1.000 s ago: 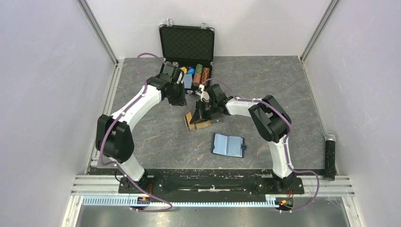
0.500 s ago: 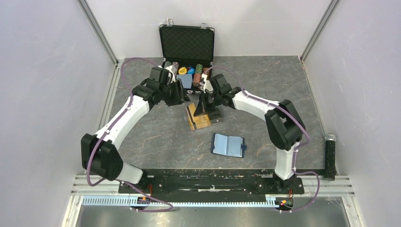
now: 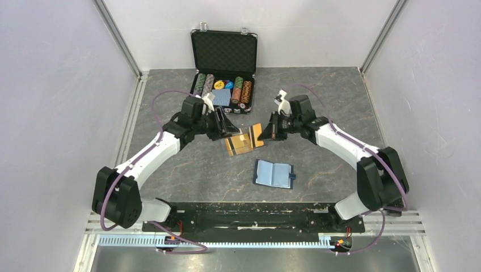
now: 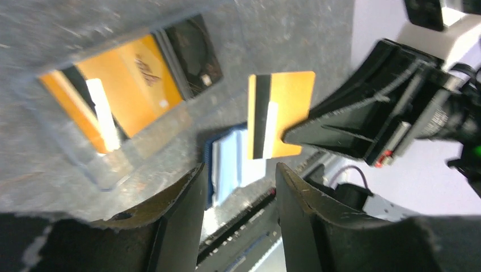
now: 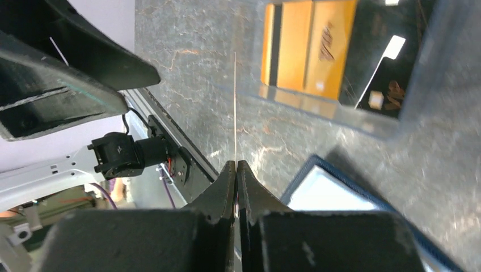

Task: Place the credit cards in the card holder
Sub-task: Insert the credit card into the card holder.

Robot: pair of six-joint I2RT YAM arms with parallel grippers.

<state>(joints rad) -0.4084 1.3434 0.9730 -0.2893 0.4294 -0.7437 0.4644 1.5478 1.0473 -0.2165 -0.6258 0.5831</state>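
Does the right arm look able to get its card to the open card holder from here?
Probably yes. The right hand grips a gold card; the card holder lies open nearer the bases, with bare table between.

Nothing can be read anywhere. The gold-orange credit card (image 4: 133,85) in the clear plastic tray (image 4: 170,127) carries a dark, slanted, script-like mark, too blurred to make out in either wrist view. The lifted credit card (image 4: 281,113) shows its back, a black stripe and a white strip, with no readable writing. Markings on the poker chips (image 3: 224,86) are too small to tell.
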